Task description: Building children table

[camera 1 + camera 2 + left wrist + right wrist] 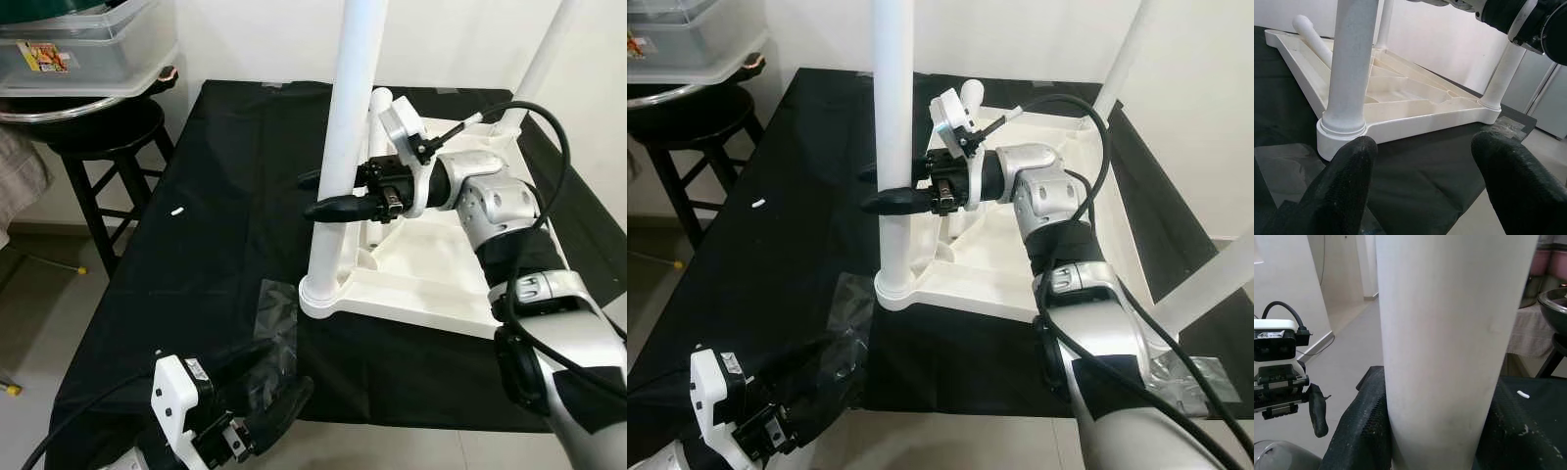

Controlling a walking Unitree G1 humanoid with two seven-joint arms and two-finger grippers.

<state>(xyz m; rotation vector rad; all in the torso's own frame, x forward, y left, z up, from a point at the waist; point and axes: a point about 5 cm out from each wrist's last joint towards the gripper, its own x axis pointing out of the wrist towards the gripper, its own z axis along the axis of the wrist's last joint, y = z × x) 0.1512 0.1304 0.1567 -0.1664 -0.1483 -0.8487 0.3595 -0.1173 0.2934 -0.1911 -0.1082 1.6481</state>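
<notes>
The white table top [431, 264] lay upside down on a black cloth [206, 245] spread over a raised surface, its ribbed underside facing up. An upright white leg [343, 147] was seated in the socket at the corner nearest the robot's left, and further legs [1127, 59] stood in other corners. A loose leg [1312, 36] was seen lying across the underside toward the far edge.

The right gripper [328, 194] was reached across the top and was closed around the near upright leg about midway up, one black finger [1359, 431] pressed to each side of the white tube in the right wrist view.

The left gripper [265, 421] was held low at the near edge of the cloth, its two fingers [1347, 186] spread wide apart with nothing between them, pointed toward the base of the gripped leg. A crumpled clear plastic bag [274, 313] lay on the cloth just beside it. A small white piece [178, 210] lay farther off on the cloth. A black stool [103, 147] carrying a clear plastic bin [88, 54] stood beyond the cloth's left edge.
</notes>
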